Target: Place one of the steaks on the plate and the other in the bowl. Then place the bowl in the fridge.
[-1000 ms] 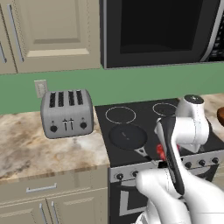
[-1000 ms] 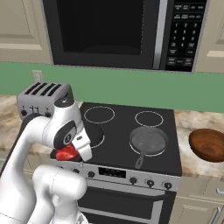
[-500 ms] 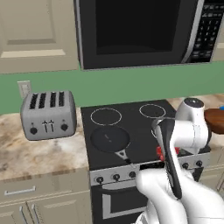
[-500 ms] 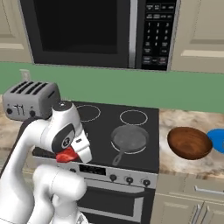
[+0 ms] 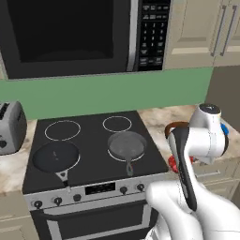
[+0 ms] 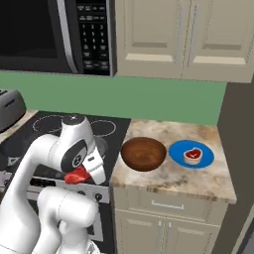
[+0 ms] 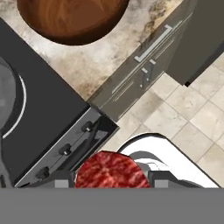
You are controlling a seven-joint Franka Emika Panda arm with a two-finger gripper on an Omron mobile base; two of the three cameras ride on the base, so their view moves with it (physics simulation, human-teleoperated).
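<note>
My gripper (image 6: 79, 174) is shut on the all-red steak (image 6: 74, 176) and holds it in front of the stove's control panel, left of the counter. In the hand view that steak (image 7: 111, 170) sits between the fingertips (image 7: 61, 181). The dark brown bowl (image 6: 144, 153) stands empty on the marble counter just right of the stove, and its rim (image 7: 72, 15) lies at the top of the hand view. Right of the bowl sits the blue plate (image 6: 206, 156), which carries the fat-rimmed steak (image 6: 192, 155). The fridge's doors are out of view.
A black stove (image 5: 89, 150) carries a grey frying pan (image 5: 126, 145) and a dark pan (image 5: 56, 157). The microwave (image 5: 70, 35) hangs above it and a toaster (image 5: 9, 126) stands at the left. A tall dark grey wall (image 6: 240, 149) rises right of the counter.
The whole picture has shifted left, so the base has driven to the right; bowl and plate have come into view. The gripper still holds the red steak in the same pose.
</note>
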